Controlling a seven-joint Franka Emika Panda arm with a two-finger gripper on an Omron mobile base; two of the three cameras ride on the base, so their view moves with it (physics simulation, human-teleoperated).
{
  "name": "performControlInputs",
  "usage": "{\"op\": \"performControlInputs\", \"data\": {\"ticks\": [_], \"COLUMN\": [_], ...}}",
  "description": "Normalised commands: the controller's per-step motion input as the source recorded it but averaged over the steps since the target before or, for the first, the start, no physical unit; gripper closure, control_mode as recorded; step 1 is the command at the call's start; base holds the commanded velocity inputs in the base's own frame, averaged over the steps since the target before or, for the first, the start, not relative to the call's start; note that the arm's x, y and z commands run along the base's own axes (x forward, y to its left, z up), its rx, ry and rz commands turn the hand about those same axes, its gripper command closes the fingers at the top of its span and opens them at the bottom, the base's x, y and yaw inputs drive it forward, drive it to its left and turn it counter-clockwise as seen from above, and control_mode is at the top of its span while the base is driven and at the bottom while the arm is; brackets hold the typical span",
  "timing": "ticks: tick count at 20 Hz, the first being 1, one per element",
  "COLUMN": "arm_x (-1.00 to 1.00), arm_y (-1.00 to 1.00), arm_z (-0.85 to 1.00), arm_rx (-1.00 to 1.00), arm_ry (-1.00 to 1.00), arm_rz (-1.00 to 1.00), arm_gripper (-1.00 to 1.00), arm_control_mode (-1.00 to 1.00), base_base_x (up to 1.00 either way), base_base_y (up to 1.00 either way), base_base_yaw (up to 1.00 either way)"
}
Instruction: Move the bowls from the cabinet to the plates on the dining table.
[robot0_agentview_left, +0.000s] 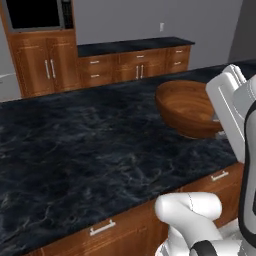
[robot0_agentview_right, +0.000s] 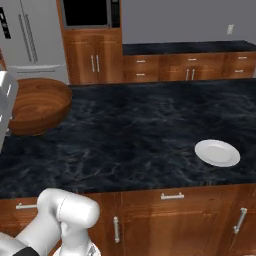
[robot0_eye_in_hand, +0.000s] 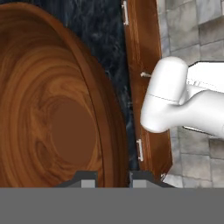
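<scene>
Gripper (robot0_eye_in_hand: 113, 178) is nearly closed, jaws pinching the rim of the dark-brown wooden bowl (robot0_eye_in_hand: 52, 113): in the hand view the two dark fingertips (robot0_eye_in_hand: 87, 178) straddle the rim wall, one tip inside the bowl, the other outside. The gap between the tips is narrow, just the rim's thickness. The bowl interior shows concentric wood grain and nothing in it. In the left base view the bowl (robot0_agentview_left: 187, 107) is at the right side, over the dining table (robot0_agentview_left: 90, 150), tilted so the opening faces up and toward the camera, with the white hand housing covering its right edge. Cannot tell whether its underside is touching the marble or just above it. The right base view has the same bowl (robot0_agentview_right: 35, 105) at the far left edge of the table (robot0_agentview_right: 140, 130), again part hidden by the hand housing at the left border. One white plate (robot0_agentview_right: 217, 152) lies flat on the marble near the front edge on the right, well apart from the bowl and with nothing on it. The table's front face shows reddish-brown drawers and doors with silver handles (robot0_agentview_right: 172, 196). In the hand view the table edge (robot0_eye_in_hand: 109, 52) runs beside the bowl, with the wooden front and tiled floor (robot0_eye_in_hand: 192, 35) past it. Behind the table there's a run of low cabinets (robot0_agentview_right: 190, 65) under a dark counter and a tall unit with a black oven (robot0_agentview_right: 90, 12) recess.
</scene>
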Motion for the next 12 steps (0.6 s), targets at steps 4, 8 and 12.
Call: {"op": "performControlInputs", "data": {"ticks": [4, 8, 12], "arm_x": [0.0, 0.0, 0.0], "arm_y": [0.0, 0.0, 0.0], "arm_z": [0.0, 0.0, 0.0], "arm_rx": [0.0, 0.0, 0.0], "arm_ry": [0.0, 0.0, 0.0], "arm_rz": [0.0, 0.0, 0.0], "arm_gripper": [1.0, 1.0, 1.0], "arm_control_mode": [1.0, 1.0, 1.0], "base_base_x": [0.0, -0.08, -0.11], "base_base_y": [-1.0, -1.0, -1.0], "base_base_yaw": [0.32, 0.31, 0.26]}}
